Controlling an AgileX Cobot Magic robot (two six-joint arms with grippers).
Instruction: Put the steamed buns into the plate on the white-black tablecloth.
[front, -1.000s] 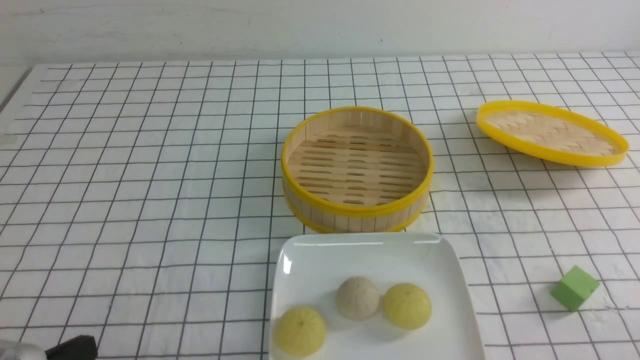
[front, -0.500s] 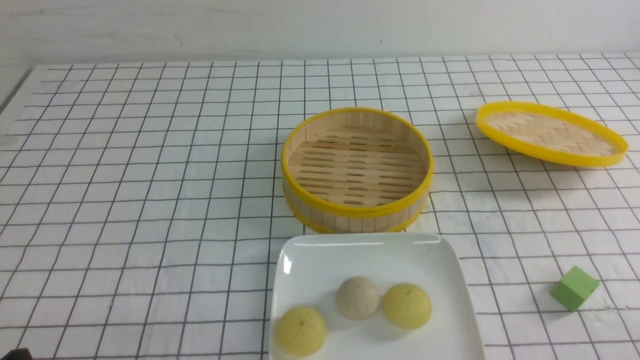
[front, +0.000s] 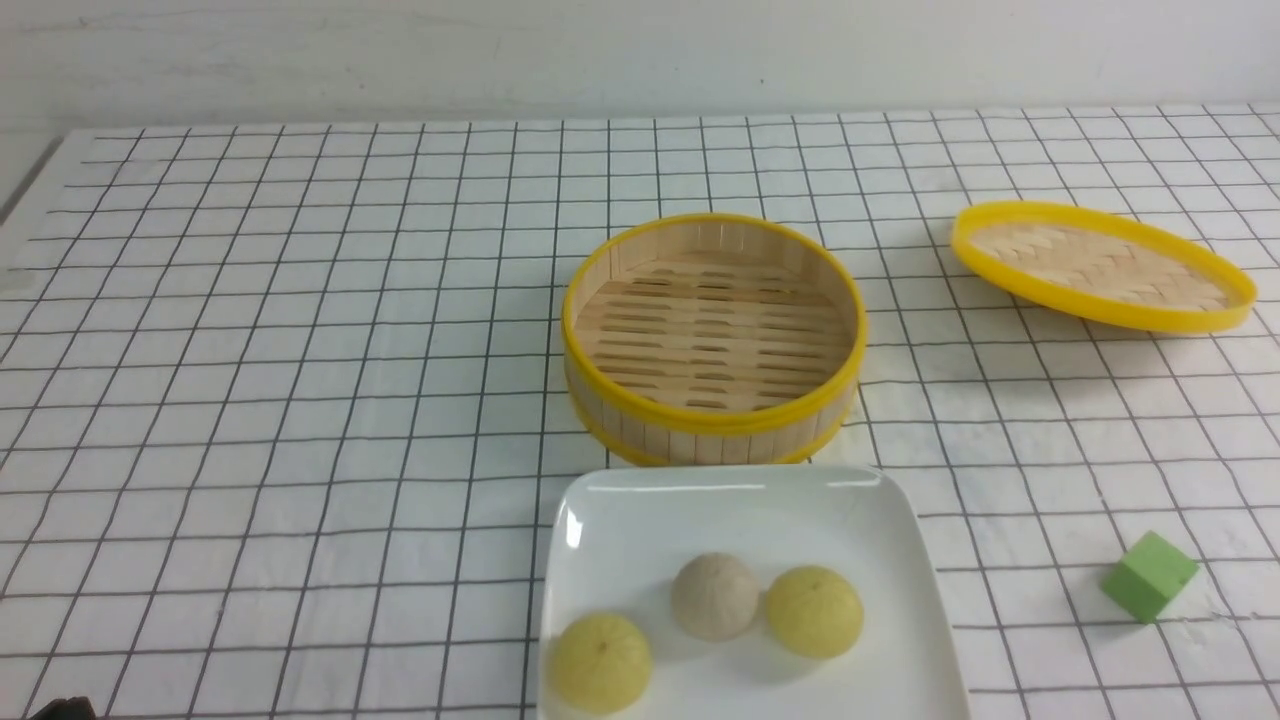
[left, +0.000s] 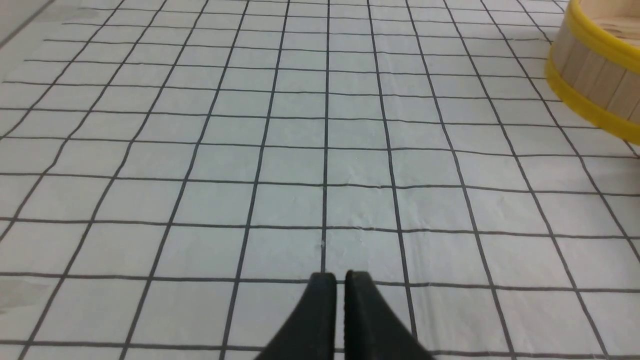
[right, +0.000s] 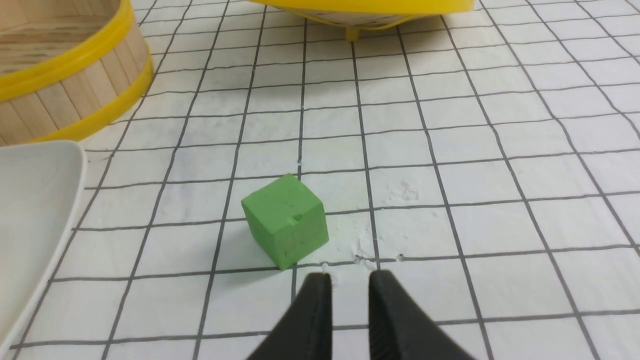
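Steamed buns (front: 716, 596) all three sit inside the plate (front: 640, 500) on the white-black tablecloth (front: 300, 400). They look soft and light, so I would pinch each gently across its dome. My left claw (left: 340, 277) is nearly closed, my right claw (right: 349, 280) slightly parted; both empty.

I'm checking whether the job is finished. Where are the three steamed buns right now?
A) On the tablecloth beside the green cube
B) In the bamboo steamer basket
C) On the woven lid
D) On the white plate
D: in the front view the two yellow buns and the beige bun all sit on the white plate, while the steamer basket holds nothing.
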